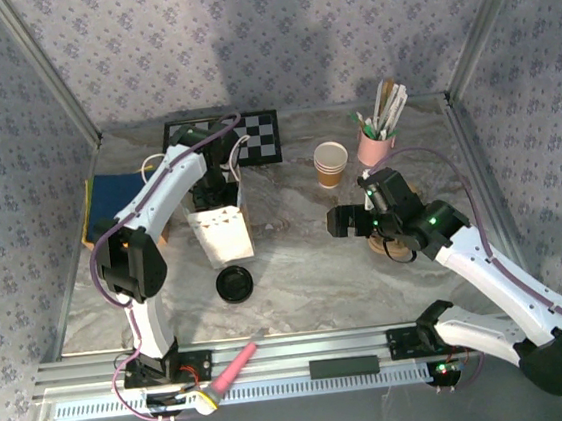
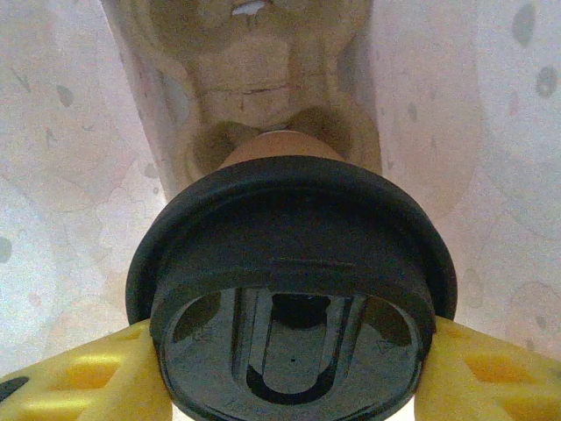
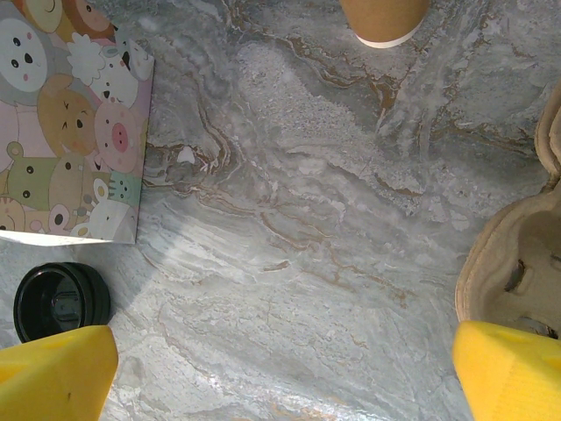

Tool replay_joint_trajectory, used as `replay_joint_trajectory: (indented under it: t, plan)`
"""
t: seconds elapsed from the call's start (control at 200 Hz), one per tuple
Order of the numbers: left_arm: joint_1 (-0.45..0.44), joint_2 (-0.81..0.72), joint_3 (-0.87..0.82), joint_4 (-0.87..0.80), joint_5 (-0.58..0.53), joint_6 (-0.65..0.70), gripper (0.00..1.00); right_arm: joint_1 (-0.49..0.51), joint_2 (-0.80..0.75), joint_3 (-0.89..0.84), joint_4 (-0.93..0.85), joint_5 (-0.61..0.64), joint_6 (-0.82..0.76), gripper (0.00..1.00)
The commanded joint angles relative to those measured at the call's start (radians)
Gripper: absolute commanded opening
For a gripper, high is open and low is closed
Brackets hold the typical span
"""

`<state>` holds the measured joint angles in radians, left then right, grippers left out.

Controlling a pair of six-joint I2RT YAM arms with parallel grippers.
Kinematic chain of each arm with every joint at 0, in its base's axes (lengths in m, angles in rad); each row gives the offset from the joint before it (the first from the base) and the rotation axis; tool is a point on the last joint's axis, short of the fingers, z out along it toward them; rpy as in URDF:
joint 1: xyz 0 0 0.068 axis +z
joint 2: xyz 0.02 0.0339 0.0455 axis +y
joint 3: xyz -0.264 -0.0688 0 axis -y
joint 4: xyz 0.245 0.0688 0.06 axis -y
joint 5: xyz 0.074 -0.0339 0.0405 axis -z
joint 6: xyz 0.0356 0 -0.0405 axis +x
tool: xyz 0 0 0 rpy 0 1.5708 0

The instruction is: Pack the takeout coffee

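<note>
1. Left hand point(image 2: 289, 373): clenched on the takeout coffee point(image 2: 280, 147). In the left wrist view, one yellow finger point(image 2: 88, 381) sits at the lower left and the other at the lower right. Each presses against the side of the fitted lid point(image 2: 289, 254) that caps the cup.
2. Takeout coffee: lower centre of the left wrist view. Only a tan strip of cup wall shows above the lid rim. Pale walls with a faint print showing through surround it. A tan moulded shape lies beyond it at the top of the frame.
3. Left arm point(image 1: 172, 182): in the overhead view it reaches to the centre left of the frame and ends over the mouth of the paper bag point(image 1: 221, 235).
4. Right hand point(image 3: 280, 377): released, jaws wide apart, nothing between them. It hangs over a bare part of the marbled bench point(image 3: 298, 219), right of centre in the overhead view.
5. Right wrist view:
   - the bag's cartoon-animal face is at the upper left;
   - a loose lid point(image 3: 60, 300) lies on the bench just below the bag, at the lower left;
   - the base of the stack of cups point(image 3: 384, 17) is at the top edge;
   - a pulp carrier point(image 3: 517, 254) is at the right edge, just above the right finger.
6. Overhead view: the stack of cups stands at the upper centre right, with a pink holder point(image 1: 375, 145) of sticks just beside it.
</note>
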<state>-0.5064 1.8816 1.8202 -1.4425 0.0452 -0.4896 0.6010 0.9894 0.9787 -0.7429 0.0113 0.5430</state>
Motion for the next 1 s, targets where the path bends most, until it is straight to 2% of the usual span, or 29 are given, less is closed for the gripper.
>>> replay_joint_trajectory:
  t: [0.0,0.995]
  plan:
    - [-0.006,0.014,0.039,-0.023,0.016,0.008,0.57,0.006,0.005,0.019,-0.013,0.019,0.014,1.0]
    - [-0.002,0.04,0.094,-0.047,-0.005,0.022,0.57,0.006,0.011,0.018,-0.013,0.023,0.015,1.0]
